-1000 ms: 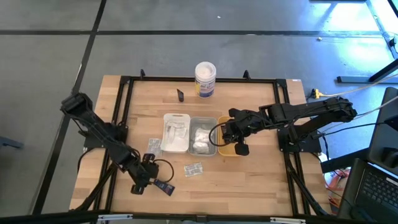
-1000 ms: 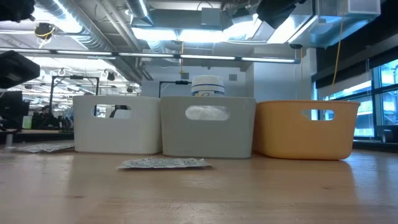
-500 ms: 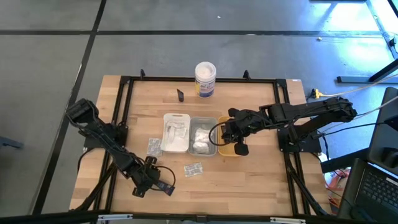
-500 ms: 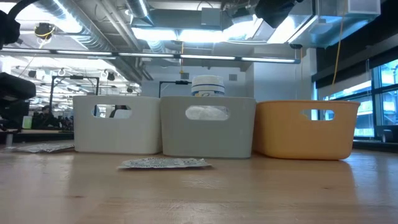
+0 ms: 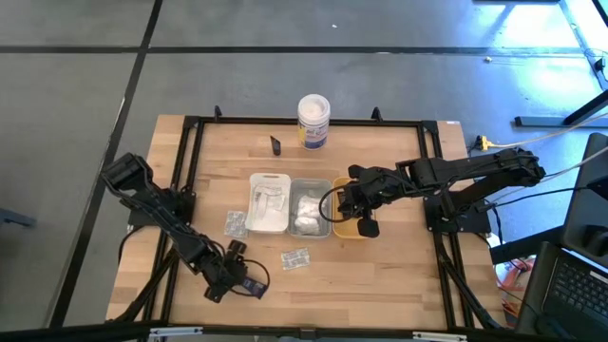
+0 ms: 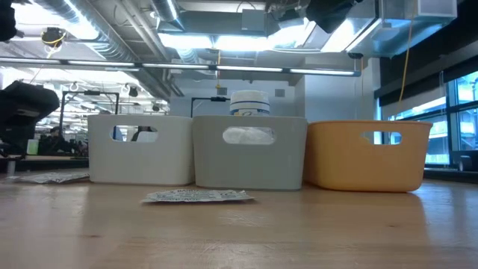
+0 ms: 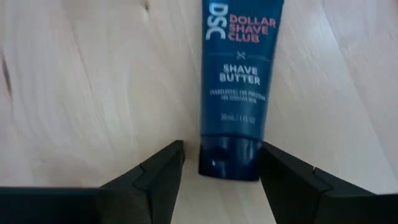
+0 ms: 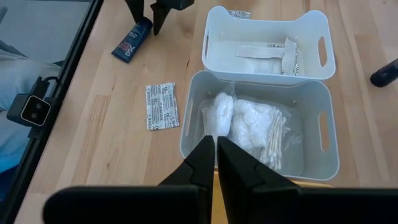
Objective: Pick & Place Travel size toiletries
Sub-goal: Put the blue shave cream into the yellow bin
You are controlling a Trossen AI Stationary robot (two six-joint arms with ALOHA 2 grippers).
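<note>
A dark blue tube [image 7: 239, 74] printed "Shave Butter" lies flat on the wood near the table's front left [image 5: 255, 283]. My left gripper [image 7: 221, 163] points steeply down over it and is open, one finger on each side of the tube's dark cap end [image 7: 229, 158]. My right gripper [image 8: 216, 158] hangs shut above the orange tray, holding nothing. A printed sachet [image 5: 295, 257] lies flat in front of the trays, and another sachet [image 5: 235, 223] lies left of the white tray [image 5: 269, 180]. A small black tube [image 5: 275, 145] lies at the back.
Three trays stand in a row at mid-table: white, grey with white wrapped bundles [image 8: 249, 124], and orange [image 6: 370, 153]. The white tray holds flat packets [image 8: 264, 53]. A tall white tub [image 5: 313, 120] stands at the far edge. A black frame borders the table.
My left gripper has gone down toward the blue tube and rolled about its own axis, so its fingers now stand on either side of the cap end. The tube has not moved.
</note>
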